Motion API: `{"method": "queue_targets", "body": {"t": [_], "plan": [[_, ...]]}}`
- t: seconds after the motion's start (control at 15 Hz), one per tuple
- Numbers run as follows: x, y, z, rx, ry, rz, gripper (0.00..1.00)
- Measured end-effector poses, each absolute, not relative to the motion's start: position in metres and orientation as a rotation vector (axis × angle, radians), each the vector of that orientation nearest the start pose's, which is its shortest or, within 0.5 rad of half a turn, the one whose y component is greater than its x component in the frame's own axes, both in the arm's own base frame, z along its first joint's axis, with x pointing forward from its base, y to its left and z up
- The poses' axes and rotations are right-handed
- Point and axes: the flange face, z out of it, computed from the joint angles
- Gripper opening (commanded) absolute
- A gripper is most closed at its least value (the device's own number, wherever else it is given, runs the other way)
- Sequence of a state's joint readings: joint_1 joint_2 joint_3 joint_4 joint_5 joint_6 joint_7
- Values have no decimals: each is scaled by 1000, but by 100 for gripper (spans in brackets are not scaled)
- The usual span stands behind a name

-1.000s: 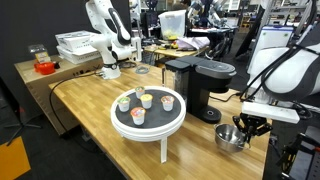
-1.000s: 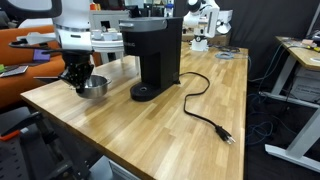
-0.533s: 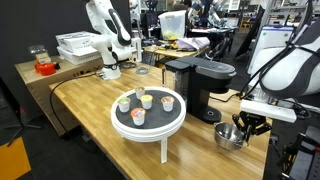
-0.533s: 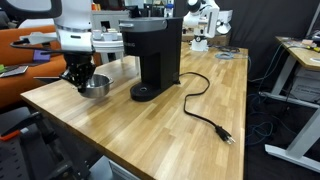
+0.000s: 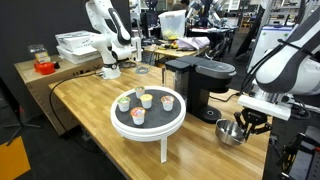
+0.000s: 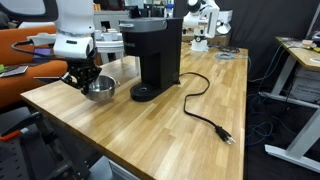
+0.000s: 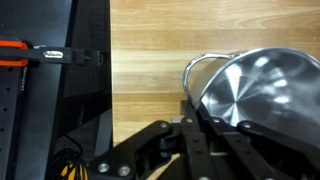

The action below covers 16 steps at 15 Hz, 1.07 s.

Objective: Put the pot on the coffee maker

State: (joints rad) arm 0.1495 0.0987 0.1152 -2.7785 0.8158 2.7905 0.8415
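Pot [image 6: 99, 88]: small round shiny steel bowl, mirror-like inside, thin loop handle at rim (wrist view). Tilted, rim pinched by gripper [image 6: 83, 82], jaws closed on it. Can't tell if it's clear of tabletop [image 6: 180, 130]. Near coffee maker [image 6: 155, 55], apart, not touching. Coffee maker: black, upright, boxy tower w/ rounded head overhanging round base plate. Black cord trails off across the wood.
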Motion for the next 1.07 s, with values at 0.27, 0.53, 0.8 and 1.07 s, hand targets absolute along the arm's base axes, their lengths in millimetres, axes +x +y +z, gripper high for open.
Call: {"method": "queue_targets", "body": {"t": [0.27,0.53,0.8,1.07], "plan": [[349,51,157,-2262,1946,312,2],[347,43,145,-2238,2020,293,2],[350,41,146,-2237,2042,260,2],[357,41,148,-2271,2040,214,2]]}}
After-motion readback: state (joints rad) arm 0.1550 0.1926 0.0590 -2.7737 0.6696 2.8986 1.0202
